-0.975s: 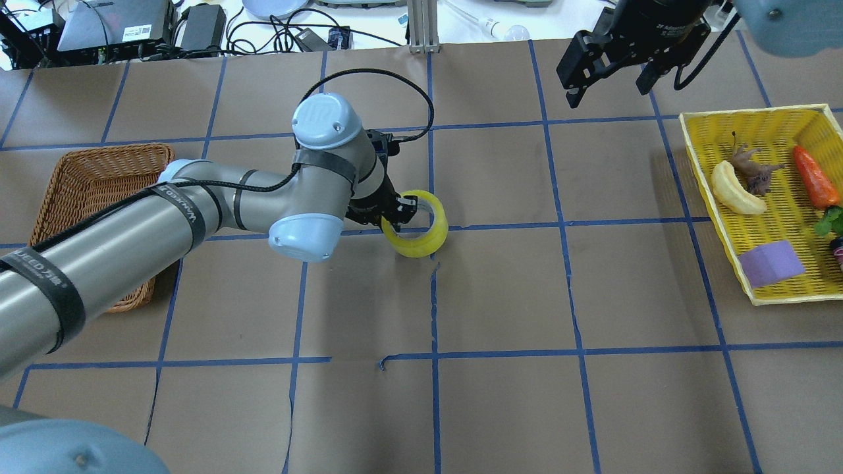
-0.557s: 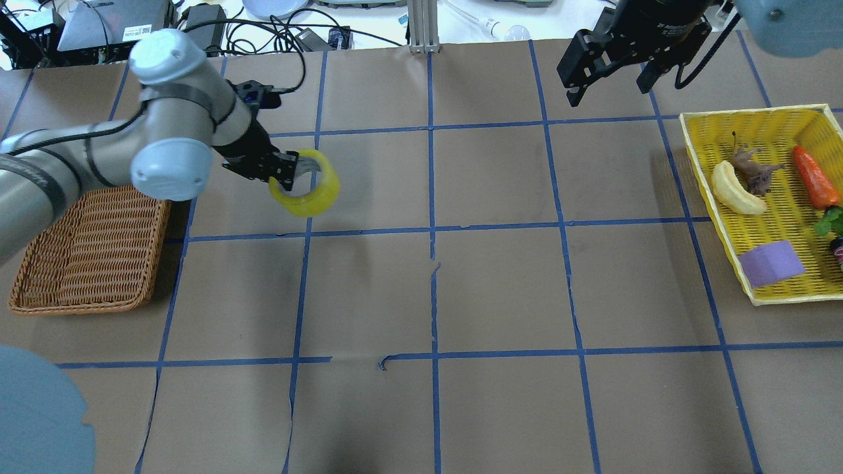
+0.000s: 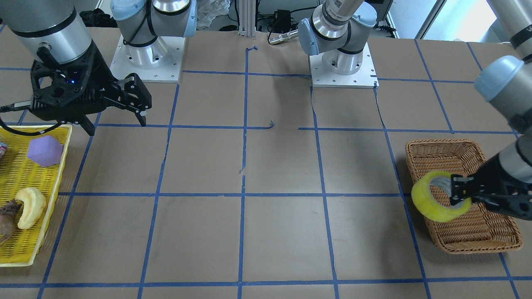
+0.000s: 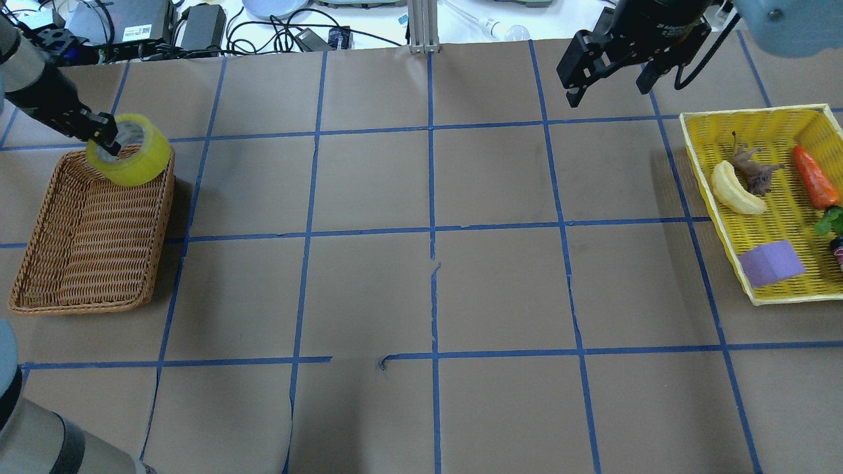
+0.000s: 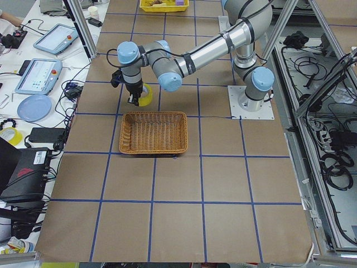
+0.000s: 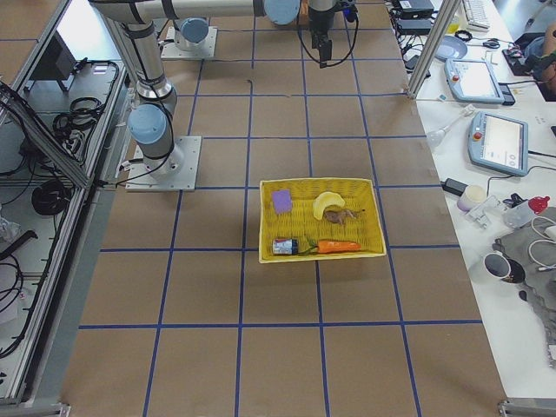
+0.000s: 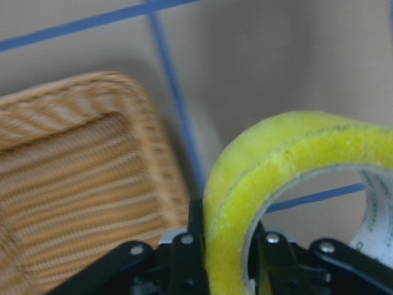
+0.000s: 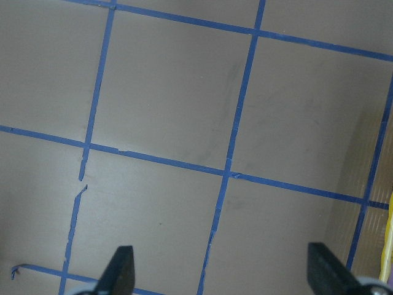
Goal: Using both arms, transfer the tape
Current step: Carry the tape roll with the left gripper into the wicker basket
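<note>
The tape point(image 4: 135, 164) is a yellow ring with a pale core. My left gripper point(image 4: 108, 139) is shut on its wall and holds it in the air above the far corner of the brown wicker basket point(image 4: 85, 263). The tape also shows in the front view point(image 3: 424, 195), the left side view point(image 5: 145, 95) and the left wrist view point(image 7: 245, 196), with the left gripper point(image 3: 457, 192) beside it. My right gripper point(image 4: 606, 92) is open and empty, raised above the table's far right; it also shows in the front view point(image 3: 116, 124) and the right wrist view point(image 8: 224, 276).
A yellow mesh basket point(image 4: 721, 224) at the right holds a pale crescent toy point(image 4: 734, 189), a purple polyhedron point(image 4: 770, 262), an orange carrot point(image 4: 815, 176) and other small toys. The brown table bears a blue tape grid. Cables and devices lie beyond the far edge.
My left arm has swung left with the tape, from the table's middle to above the wicker basket's far corner. The right arm has not moved.
</note>
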